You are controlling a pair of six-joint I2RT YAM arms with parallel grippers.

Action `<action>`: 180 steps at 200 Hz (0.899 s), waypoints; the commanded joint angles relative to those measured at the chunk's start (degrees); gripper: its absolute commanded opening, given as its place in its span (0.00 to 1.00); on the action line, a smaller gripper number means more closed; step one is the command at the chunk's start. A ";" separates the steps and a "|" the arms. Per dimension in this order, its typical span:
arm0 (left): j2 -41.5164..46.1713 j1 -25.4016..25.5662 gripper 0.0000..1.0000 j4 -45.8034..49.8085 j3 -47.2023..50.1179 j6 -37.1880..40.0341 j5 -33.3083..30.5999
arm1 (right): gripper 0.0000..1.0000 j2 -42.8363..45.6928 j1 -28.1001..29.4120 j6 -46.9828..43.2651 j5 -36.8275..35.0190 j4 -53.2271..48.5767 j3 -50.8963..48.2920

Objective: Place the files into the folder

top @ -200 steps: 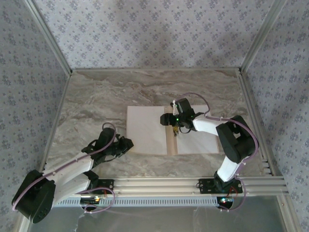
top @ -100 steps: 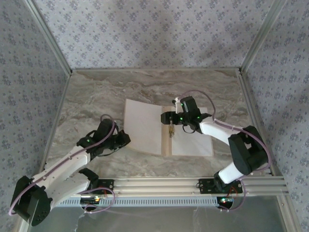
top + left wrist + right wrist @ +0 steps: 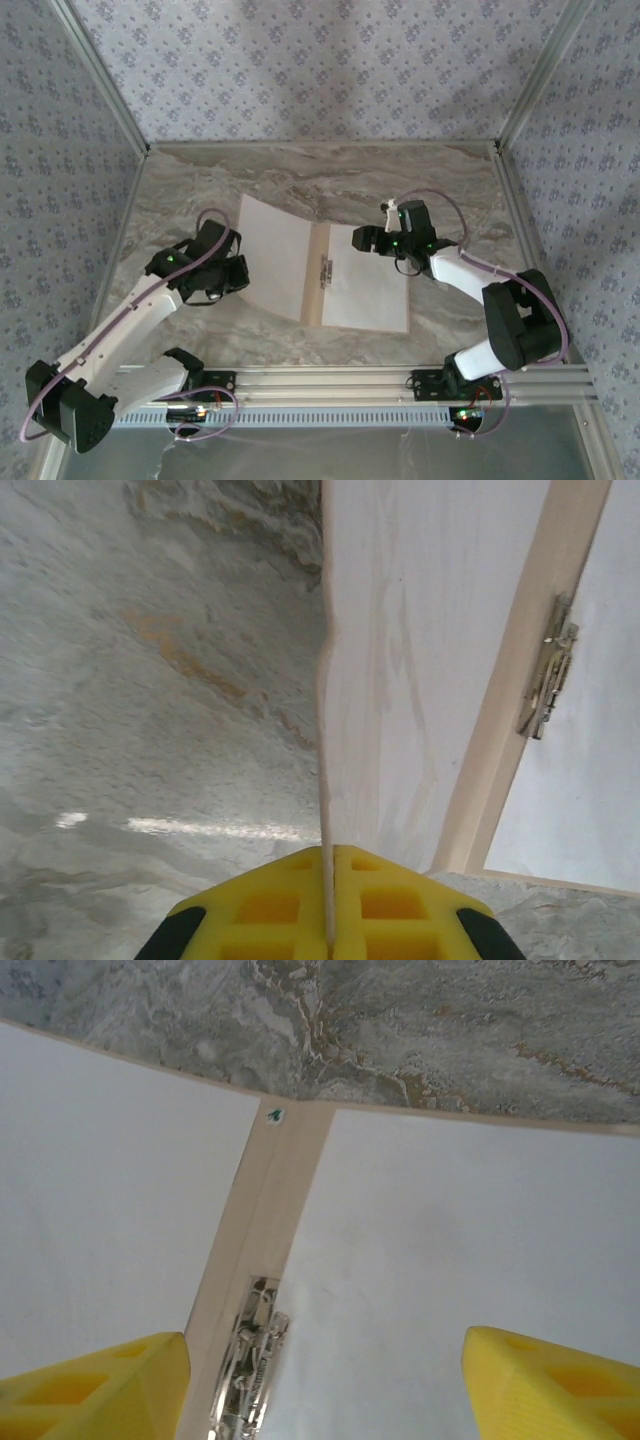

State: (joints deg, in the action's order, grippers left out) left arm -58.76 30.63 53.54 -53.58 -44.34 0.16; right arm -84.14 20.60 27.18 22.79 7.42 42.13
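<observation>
The folder lies open on the marble table; left of its spine, the left gripper holds a leaf raised. Left wrist: jaws clenched on that leaf's edge. Right wrist: right gripper released, spine between its jaws.

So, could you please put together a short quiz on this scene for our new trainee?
1. True or false: the left claw is shut on the edge of the folder.
2. Which side of the folder is raised off the table? A) left B) right C) neither
3. Fill in the blank: the right claw, over the folder, is ____ (open or shut).
Key: 1 true; 2 A; 3 open.
</observation>
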 commanded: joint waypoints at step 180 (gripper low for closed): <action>-16.58 21.59 0.00 22.79 -27.00 -2.87 -36.34 | 0.73 -3.29 -3.26 4.19 2.74 2.82 -1.17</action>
State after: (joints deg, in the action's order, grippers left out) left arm -71.64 48.42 72.99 -76.49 -44.18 -28.38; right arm -86.50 17.87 30.68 25.34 9.54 41.82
